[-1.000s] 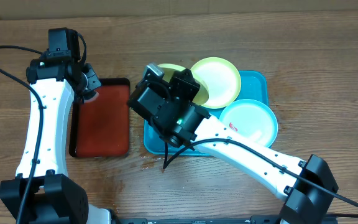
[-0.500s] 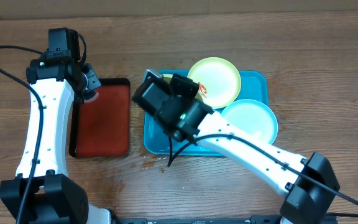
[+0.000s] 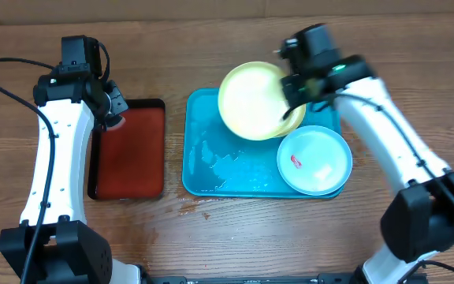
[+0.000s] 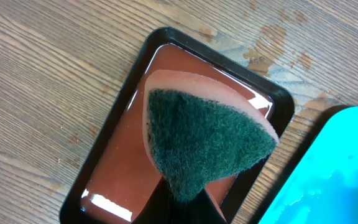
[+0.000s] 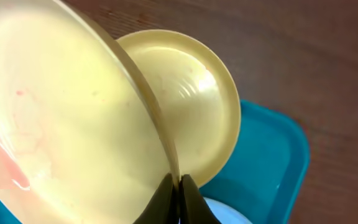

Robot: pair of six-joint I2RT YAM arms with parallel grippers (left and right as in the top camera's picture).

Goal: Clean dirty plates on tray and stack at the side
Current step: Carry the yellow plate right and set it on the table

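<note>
Currently the right tool [image 5: 179,196] is pinched shut on the rim of one yellow-green plate [image 3: 251,101], holding it tilted above the 12 o'clock side of the turquoise tray [image 3: 203,170], a second yellow-green plate [image 5: 191,118] just beyond it and the blue-white plate [image 3: 315,162] flat at the tray's 4 o'clock corner. The left tool [image 4: 182,202], clamped on a green-faced sponge [image 4: 204,140], hangs over the red tray [image 3: 128,150]; the raised plate lies toward 3 o'clock from it, well apart, so scrubbing likely needs the two brought together.
</note>
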